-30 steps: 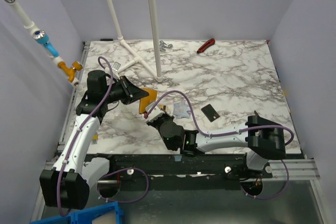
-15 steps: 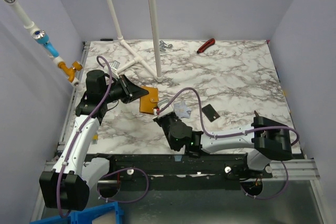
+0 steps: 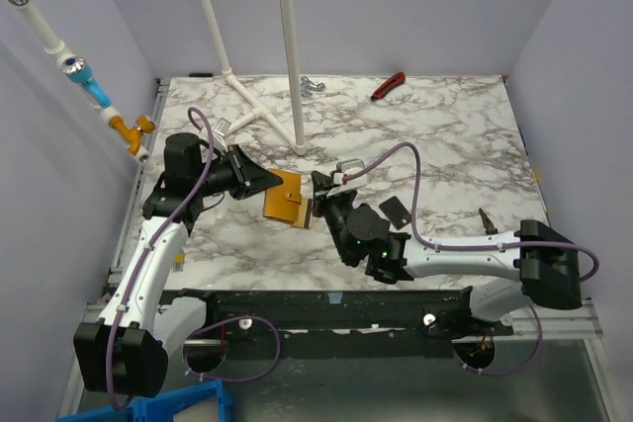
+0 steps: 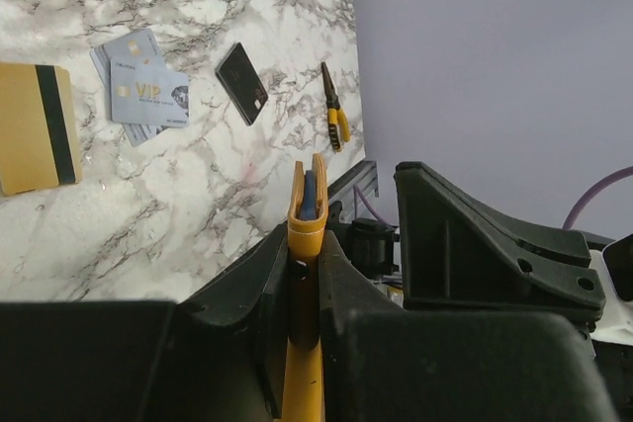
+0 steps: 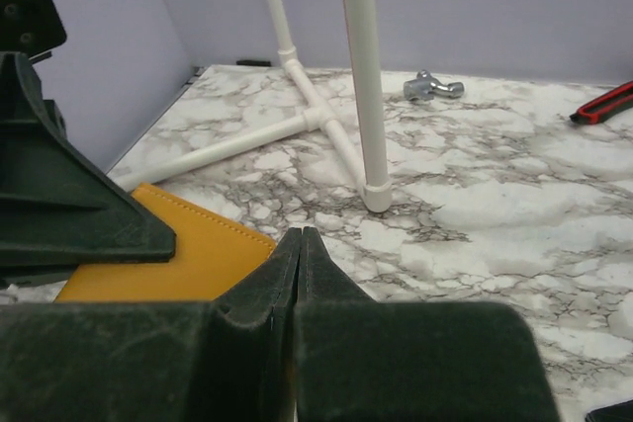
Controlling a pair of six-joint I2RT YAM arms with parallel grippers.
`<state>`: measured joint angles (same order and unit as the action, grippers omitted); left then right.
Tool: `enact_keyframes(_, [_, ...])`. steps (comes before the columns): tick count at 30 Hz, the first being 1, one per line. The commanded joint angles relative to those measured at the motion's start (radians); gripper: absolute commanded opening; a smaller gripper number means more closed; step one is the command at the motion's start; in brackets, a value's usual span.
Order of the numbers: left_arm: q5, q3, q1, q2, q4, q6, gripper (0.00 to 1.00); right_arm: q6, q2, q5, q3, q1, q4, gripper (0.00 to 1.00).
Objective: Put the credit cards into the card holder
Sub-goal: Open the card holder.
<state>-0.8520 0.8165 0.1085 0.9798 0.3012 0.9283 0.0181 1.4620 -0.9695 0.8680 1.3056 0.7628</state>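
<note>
The left end effector (image 3: pixel 265 183) still pinches the mustard card holder (image 3: pixel 284 197) by its edge, above the desk (image 3: pixel 445 145). The gold card (image 4: pixel 37 139) lies flat on the desk, and the pale blue cards (image 4: pixel 141 91) lie just beside it. The right end effector (image 3: pixel 315 207) is shut tight with nothing in it. It has moved up and right, and now sits beside the holder.

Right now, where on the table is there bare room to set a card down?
Bare marble lies between the red tool and the pliers. Crowded: around the card holder, both arms and the black card.
</note>
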Motion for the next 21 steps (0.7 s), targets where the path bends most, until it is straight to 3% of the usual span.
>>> enact_keyframes(1, [-0.041, 0.009, -0.002, -0.015, 0.012, 0.000, 0.00, 0.087, -0.060, 0.128, -0.028, 0.000, -0.131, 0.05])
enact_keyframes(5, [-0.035, 0.016, -0.004, -0.012, 0.022, -0.009, 0.00, 0.039, -0.125, 0.233, -0.055, 0.001, -0.184, 0.33])
enact_keyframes(8, [-0.028, 0.019, -0.005, -0.009, 0.030, -0.015, 0.00, 0.005, -0.140, 0.277, -0.034, 0.001, -0.243, 0.47])
enact_keyframes(10, [-0.025, 0.024, -0.006, -0.009, 0.034, -0.021, 0.00, -0.008, -0.135, 0.311, -0.006, 0.003, -0.296, 0.66])
enact_keyframes(12, [-0.024, 0.028, -0.007, -0.007, 0.040, -0.025, 0.00, -0.063, -0.124, 0.340, 0.013, 0.014, -0.324, 0.76])
enact_keyframes(21, [-0.024, 0.026, -0.009, -0.004, 0.043, -0.023, 0.00, -0.208, -0.044, 0.308, 0.045, 0.065, -0.333, 0.74])
